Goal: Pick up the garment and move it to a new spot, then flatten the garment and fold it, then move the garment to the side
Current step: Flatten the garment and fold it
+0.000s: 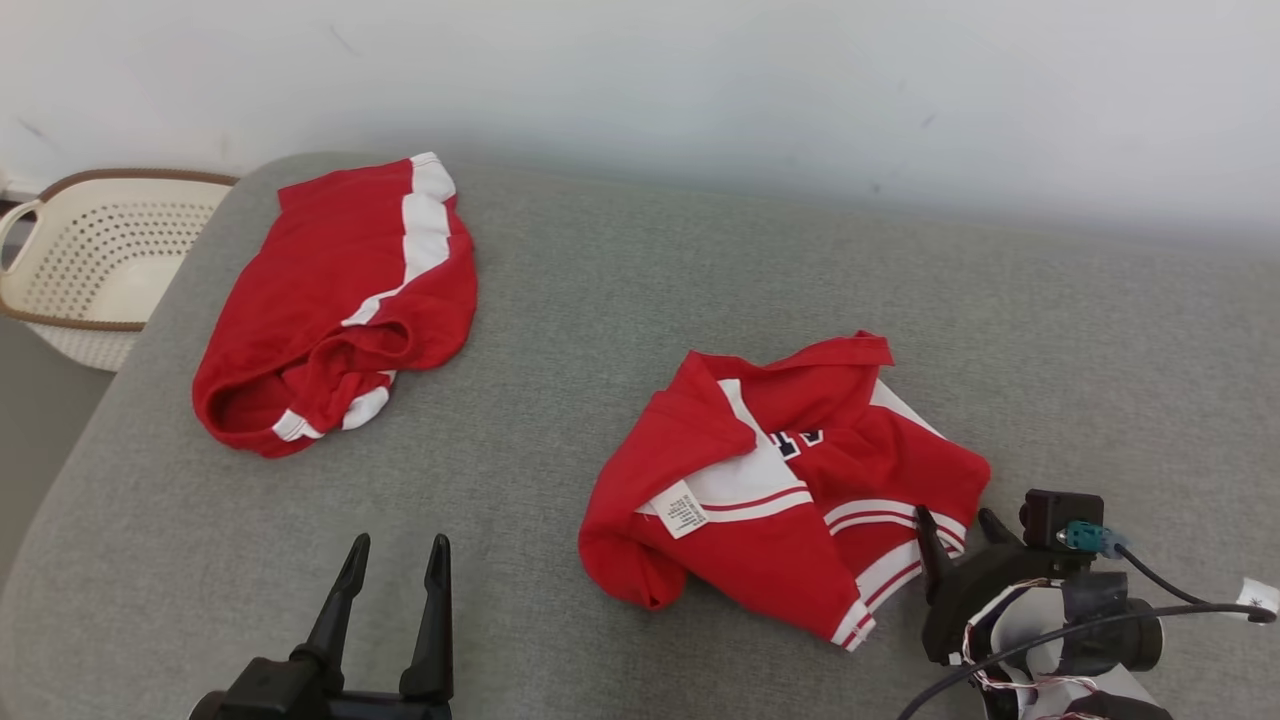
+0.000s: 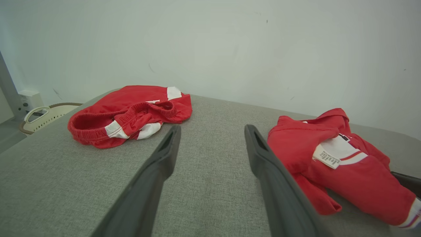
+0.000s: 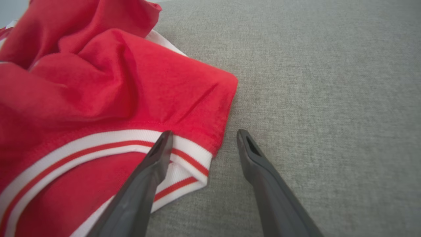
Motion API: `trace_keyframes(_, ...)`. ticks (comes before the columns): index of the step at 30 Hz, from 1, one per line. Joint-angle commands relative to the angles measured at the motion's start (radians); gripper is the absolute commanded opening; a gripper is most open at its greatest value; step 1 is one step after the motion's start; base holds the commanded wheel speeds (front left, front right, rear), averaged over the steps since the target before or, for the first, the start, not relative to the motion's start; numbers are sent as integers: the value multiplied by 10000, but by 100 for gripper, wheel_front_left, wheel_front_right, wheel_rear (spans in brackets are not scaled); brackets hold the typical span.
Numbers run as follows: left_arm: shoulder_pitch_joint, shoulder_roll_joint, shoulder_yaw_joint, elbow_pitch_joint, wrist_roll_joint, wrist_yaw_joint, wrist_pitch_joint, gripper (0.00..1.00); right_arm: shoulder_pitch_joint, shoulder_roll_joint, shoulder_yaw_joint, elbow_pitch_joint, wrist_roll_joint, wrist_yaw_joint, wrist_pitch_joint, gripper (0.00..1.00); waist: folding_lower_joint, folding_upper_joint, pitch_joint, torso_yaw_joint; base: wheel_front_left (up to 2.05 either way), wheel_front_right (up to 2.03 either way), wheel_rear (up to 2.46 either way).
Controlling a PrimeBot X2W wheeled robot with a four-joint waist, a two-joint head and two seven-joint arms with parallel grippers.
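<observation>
A crumpled red shirt [image 1: 780,480] with white and red striped trim and a white label lies on the grey padded surface [image 1: 620,300], right of centre. My right gripper [image 1: 955,518] stands open at the shirt's lower right hem. In the right wrist view its left finger [image 3: 154,158] overlaps the striped hem of the shirt [image 3: 115,82], and its right finger is over bare fabric; the gripper [image 3: 204,133] holds nothing. My left gripper [image 1: 398,545] is open and empty near the front edge, left of the shirt [image 2: 296,141]. The left gripper [image 2: 212,128] points across bare surface.
Red shorts [image 1: 340,300] with white side stripes lie crumpled at the far left, also in the left wrist view [image 2: 131,108]. A cream perforated basket [image 1: 90,260] stands off the surface's left end. A pale wall runs behind. Cables hang at my right wrist [image 1: 1150,590].
</observation>
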Motion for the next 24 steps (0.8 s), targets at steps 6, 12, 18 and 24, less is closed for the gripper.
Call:
trace_keyframes(6,58,-44,153,120,27,-65,-47,100,-267,68,582,902,196,8,-204,0,0,-1,-37,168,0,0,0)
trace_keyframes(12,152,-87,309,78,-47,-59,-48,100,-1111,-421,1087,1264,127,0,-582,0,0,-1,-70,-33,0,0,0)
trace_keyframes(18,36,-99,214,61,-23,-111,-48,100,-2541,-1421,1647,1358,-36,0,-650,0,0,-1,55,-118,0,0,0)
trace_keyframes(24,-133,-102,67,95,-180,-94,-48,100,-3768,-2439,2110,1515,105,0,-480,0,0,-1,244,57,0,0,0)
